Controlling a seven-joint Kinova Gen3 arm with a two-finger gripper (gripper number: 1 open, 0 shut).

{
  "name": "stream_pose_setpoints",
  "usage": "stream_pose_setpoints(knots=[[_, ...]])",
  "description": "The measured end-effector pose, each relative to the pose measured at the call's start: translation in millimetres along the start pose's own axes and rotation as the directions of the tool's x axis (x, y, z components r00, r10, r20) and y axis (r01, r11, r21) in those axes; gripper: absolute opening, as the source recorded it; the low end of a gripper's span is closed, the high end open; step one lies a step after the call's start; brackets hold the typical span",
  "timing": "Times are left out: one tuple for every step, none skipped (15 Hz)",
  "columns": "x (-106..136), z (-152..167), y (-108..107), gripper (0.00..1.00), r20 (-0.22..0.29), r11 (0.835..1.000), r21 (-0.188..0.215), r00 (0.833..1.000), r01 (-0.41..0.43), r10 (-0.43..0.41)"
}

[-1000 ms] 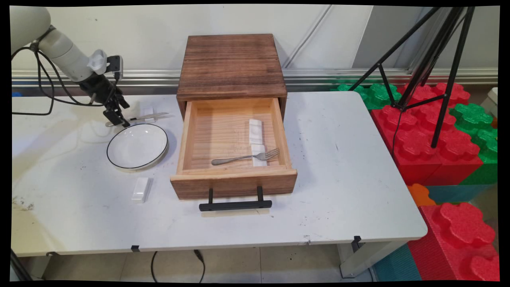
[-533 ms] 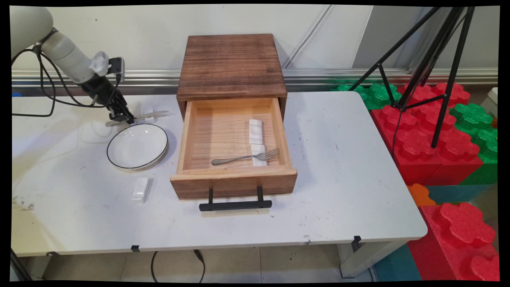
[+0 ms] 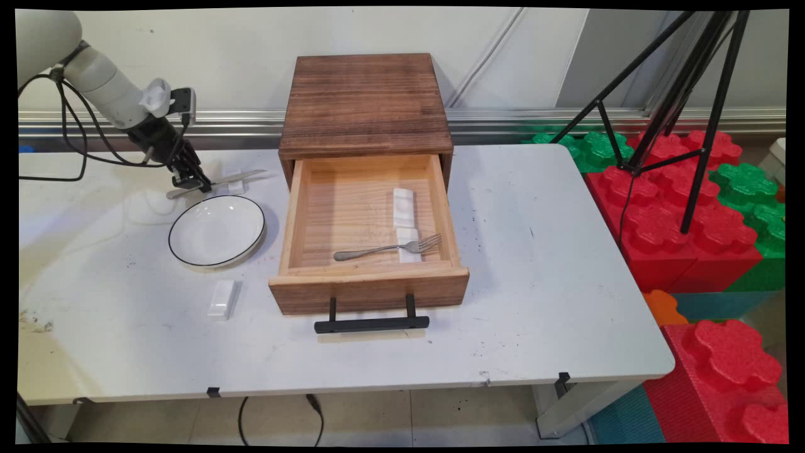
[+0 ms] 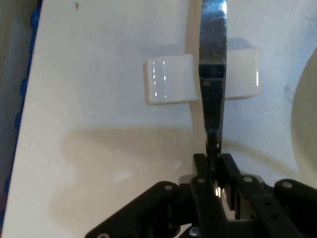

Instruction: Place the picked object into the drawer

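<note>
Hand view: knife [image 4: 213, 74] apparently between fingers [image 4: 200, 171]

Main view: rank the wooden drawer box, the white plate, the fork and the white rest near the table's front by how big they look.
1. Wooden drawer box
2. White plate
3. Fork, nearly as long as the plate is wide, but far slimmer
4. White rest

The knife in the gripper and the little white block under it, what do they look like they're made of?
The knife looks like polished steel: it is grey and mirrors light along the blade. The white rest beneath it looks like glazed ceramic, glossy with sharp highlights, though smooth plastic can't be ruled out.
</note>
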Motion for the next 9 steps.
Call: stream_pose_setpoints(knots=[[0, -2, 0, 0.0, -0.002, 1.0, 0.0, 1.0, -0.004, 0.004], [1, -5, -1, 0.0, -0.006, 1.0, 0.0, 1.0, -0.01, 0.01], [3, -11, -2, 0.0, -0.012, 1.0, 0.001, 1.0, -0.02, 0.021], [4, -17, -2, 0.0, -0.019, 1.0, 0.001, 0.999, -0.028, 0.028], [6, -22, -2, 0.0, -0.027, 0.999, 0.0, 0.999, -0.035, 0.035], [9, -29, -2, 0.0, -0.037, 0.999, -0.003, 0.998, -0.043, 0.043], [12, -37, 0, 0.0, -0.049, 0.999, -0.004, 0.998, -0.05, 0.05], [15, -43, 1, 0.0, -0.059, 0.998, -0.005, 0.997, -0.055, 0.054], [18, -51, 3, 0.0, -0.072, 0.998, -0.007, 0.996, -0.06, 0.06]])
